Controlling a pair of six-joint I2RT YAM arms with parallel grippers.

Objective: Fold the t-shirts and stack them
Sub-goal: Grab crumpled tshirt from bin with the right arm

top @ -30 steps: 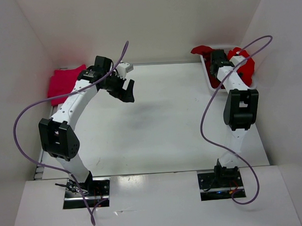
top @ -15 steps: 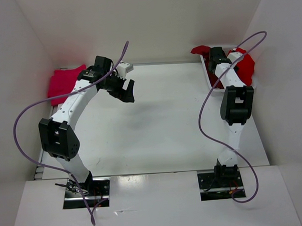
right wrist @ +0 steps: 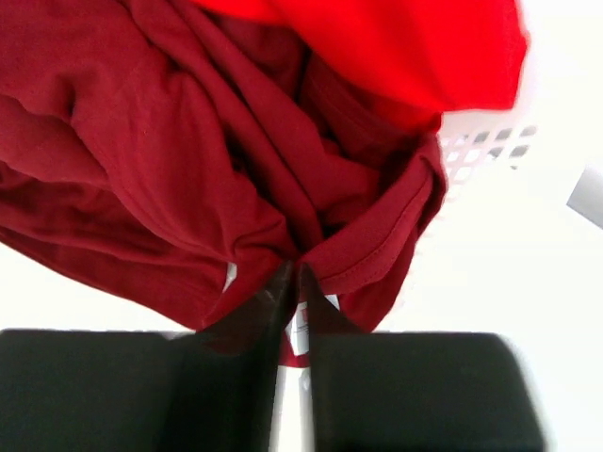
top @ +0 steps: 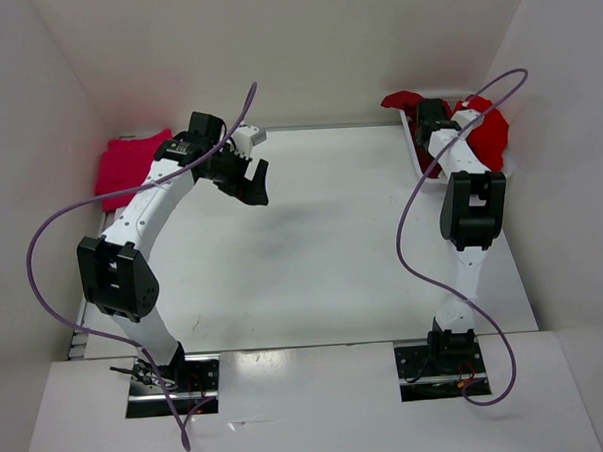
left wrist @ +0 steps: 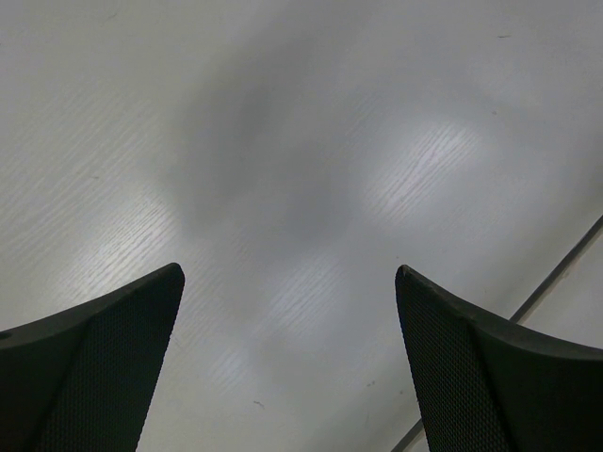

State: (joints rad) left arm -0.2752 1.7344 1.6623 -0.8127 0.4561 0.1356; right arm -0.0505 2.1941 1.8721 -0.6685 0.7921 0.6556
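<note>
Three t-shirts are in view. The dark maroon t-shirt lies crumpled in the white mesh basket at the upper right of the overhead view, and the bright red t-shirt is bunched against it and drapes over the basket's right side. The right gripper reaches into that basket, its fingers pressed nearly together and pinching a fold of the maroon cloth near a hem. The pinkish-crimson t-shirt rests at the upper left of the overhead view, beside the wall and well apart from the basket. The left gripper hangs over the white table left of centre, its jaws spread wide apart.
</note>
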